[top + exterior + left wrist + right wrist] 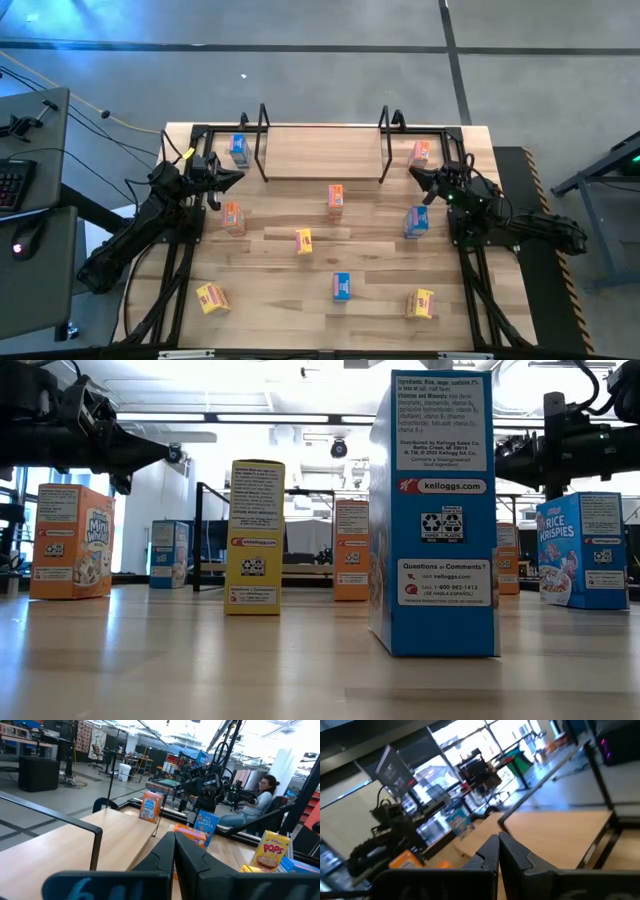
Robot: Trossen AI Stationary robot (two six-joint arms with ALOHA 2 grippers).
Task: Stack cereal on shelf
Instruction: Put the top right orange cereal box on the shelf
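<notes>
In the high view the left gripper [237, 176] sits at the left edge of the table [270, 310], its fingers pressed together on nothing, pointing toward the shelf. Just above it, at the shelf's left end outside the wire frame, stands a blue box [238, 149]. Below the gripper is an orange box [233, 216], and in the lower left corner lies a yellow box [211, 297].

The shelf [322, 151] spans the upper middle of the frame, a pale board with black wire uprights at both ends; its board is bare, with no cereal on it. Below it, near the centre, stand another orange box [335, 199], a small yellow box [304, 241] and, lower down, a blue box [341, 287].

Toward the right, a pink-orange box [420, 152] stands at the shelf's right end, outside the frame. The right gripper [414, 173] is just below it, fingers likewise closed and empty, pointing toward the shelf. Under it stands a blue box [416, 222], and a yellow box [419, 303] lies in the lower right.

In the left wrist view a seated person [260, 800] shows beyond the table.
</notes>
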